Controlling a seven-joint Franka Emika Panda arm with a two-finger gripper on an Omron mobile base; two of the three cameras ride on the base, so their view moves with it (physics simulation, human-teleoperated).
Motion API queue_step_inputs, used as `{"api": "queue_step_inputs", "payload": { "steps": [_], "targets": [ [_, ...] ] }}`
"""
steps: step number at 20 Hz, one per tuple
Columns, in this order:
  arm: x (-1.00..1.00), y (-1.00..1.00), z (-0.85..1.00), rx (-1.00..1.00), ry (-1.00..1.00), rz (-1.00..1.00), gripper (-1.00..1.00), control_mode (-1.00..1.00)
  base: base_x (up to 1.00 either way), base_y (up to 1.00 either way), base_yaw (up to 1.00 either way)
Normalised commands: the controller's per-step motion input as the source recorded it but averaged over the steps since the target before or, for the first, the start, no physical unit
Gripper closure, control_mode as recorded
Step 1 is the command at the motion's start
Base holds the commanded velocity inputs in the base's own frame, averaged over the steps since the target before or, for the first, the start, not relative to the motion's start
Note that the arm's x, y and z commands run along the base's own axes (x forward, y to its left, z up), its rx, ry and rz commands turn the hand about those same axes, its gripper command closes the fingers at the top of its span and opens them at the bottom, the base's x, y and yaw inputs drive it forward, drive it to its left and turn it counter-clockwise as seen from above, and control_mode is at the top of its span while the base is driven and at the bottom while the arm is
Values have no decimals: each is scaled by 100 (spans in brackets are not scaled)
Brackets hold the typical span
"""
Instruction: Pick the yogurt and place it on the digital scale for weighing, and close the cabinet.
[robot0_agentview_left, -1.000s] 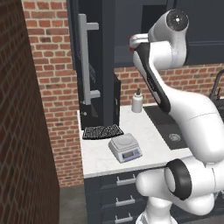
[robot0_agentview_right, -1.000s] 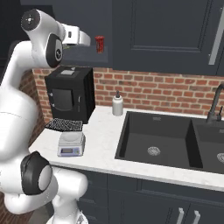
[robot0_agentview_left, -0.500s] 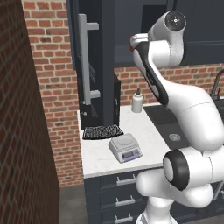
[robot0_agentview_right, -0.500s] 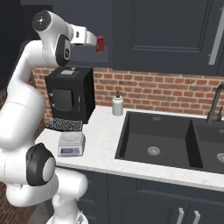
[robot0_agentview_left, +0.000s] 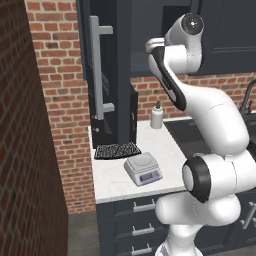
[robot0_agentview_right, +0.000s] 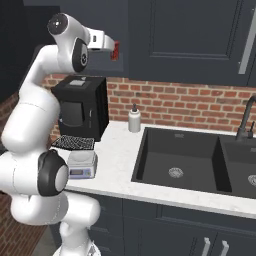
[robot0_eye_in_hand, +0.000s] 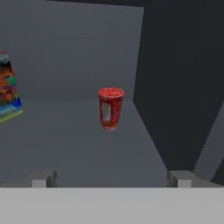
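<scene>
The yogurt (robot0_eye_in_hand: 110, 108) is a small red cup standing upright on the grey shelf inside the open cabinet, straight ahead of my gripper (robot0_eye_in_hand: 111, 178). The gripper's fingertips (robot0_eye_in_hand: 42, 178) are spread wide, open and holding nothing, still short of the cup. From the right base view my gripper (robot0_agentview_right: 111, 46) is raised high, just left of the yogurt (robot0_agentview_right: 116, 50). The cabinet door (robot0_agentview_left: 102, 75) hangs open with its long silver handle facing out. The digital scale (robot0_agentview_left: 143, 169) sits bare near the counter's front edge, also seen as the scale (robot0_agentview_right: 81, 162) beside the arm.
A colourful package (robot0_eye_in_hand: 8, 89) stands on the shelf left of the cup. On the counter are a black ribbed mat (robot0_agentview_left: 117, 150), a black box appliance (robot0_agentview_right: 80, 107), a white pump bottle (robot0_agentview_right: 134, 119) and a dark sink (robot0_agentview_right: 180, 162). Drawers (robot0_agentview_left: 135, 220) sit below.
The arm has reached a little further toward the cabinet, bringing the gripper closer to the yogurt. The yogurt, scale and door have not moved.
</scene>
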Motion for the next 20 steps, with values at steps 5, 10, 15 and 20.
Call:
{"api": "queue_step_inputs", "payload": {
  "steps": [5,10,15,20],
  "targets": [
    [34,0,0,0,2,0,-100,-100,0,0,0],
    [29,0,0,0,3,-5,-100,-100,0,0,0],
    [26,0,-2,0,0,-5,-100,-100,0,0,0],
    [36,0,-3,-1,1,-2,-100,-100,0,0,0]
  ]
}}
